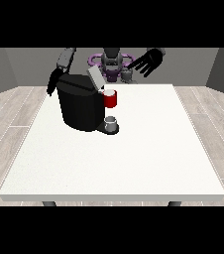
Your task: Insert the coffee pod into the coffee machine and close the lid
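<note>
While the black coffee machine (81, 106) stands on the white table (134, 158) toward the view's left and far edge, its grey lid (95, 77) is tilted up and open above its top. Just right of the machine's upper front sits a red part (110, 99) with a pale top, touching the machine; whether this is the coffee pod or part of the brewer cannot be told. Below it, on the machine's dark base, stands a small grey cup (111, 122). Behind the machine at the view's left, a hand (52, 84) hangs down just beside the machine's back corner; how its fingers lie cannot be told. Up and to the right of the machine, well apart from it, the hand at the view's right (150, 61) is raised above the table's far edge with fingers spread wide, holding nothing.
</note>
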You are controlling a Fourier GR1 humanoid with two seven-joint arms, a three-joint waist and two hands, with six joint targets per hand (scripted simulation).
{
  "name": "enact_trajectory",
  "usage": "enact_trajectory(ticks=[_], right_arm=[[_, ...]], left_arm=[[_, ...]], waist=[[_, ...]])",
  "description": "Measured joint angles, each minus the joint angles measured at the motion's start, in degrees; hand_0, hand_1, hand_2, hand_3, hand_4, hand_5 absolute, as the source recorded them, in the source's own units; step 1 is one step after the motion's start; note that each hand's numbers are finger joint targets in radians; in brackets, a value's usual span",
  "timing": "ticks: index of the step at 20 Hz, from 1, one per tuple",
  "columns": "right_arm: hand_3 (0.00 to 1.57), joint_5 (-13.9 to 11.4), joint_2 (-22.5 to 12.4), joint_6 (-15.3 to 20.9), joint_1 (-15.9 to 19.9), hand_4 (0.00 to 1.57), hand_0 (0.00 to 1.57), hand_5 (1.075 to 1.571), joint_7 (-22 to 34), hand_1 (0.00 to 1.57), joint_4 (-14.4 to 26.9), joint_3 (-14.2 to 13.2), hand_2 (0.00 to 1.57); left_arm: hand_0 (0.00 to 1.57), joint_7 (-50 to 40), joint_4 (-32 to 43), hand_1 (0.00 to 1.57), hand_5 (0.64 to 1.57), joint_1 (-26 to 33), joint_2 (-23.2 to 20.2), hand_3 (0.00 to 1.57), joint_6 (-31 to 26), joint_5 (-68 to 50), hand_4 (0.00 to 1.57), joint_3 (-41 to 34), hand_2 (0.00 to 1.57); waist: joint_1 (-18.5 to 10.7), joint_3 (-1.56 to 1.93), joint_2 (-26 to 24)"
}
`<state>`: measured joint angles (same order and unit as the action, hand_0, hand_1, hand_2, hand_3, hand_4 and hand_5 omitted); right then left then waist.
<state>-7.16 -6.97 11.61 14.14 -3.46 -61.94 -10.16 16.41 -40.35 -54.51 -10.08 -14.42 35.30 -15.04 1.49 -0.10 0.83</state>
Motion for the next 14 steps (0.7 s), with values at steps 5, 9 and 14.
enact_trajectory(ticks=[5,9,14], right_arm=[[0.0,0.0,0.0,0.1,-5.8,0.0,0.0,1.571,-1.0,0.0,0.4,-0.3,0.0],[0.0,0.2,0.9,-0.2,-7.2,0.0,0.0,1.571,-0.2,0.0,-1.0,0.4,0.0],[0.0,1.9,2.1,-4.2,-6.5,0.0,0.0,1.571,0.4,0.0,-5.6,2.9,0.0]], left_arm=[[0.0,2.3,0.4,0.0,1.571,10.4,6.2,0.0,-1.1,-8.0,0.42,-5.2,0.0],[0.0,2.3,-0.1,0.0,1.571,17.6,8.6,0.0,-1.7,-10.6,0.44,-5.4,0.0],[0.0,1.0,-1.0,0.0,1.571,23.1,9.3,0.0,-1.8,-12.2,0.4,-5.8,0.0]], waist=[[-3.9,0.03,-7.6],[-5.6,0.08,-12.5],[-6.1,0.09,-16.4]])
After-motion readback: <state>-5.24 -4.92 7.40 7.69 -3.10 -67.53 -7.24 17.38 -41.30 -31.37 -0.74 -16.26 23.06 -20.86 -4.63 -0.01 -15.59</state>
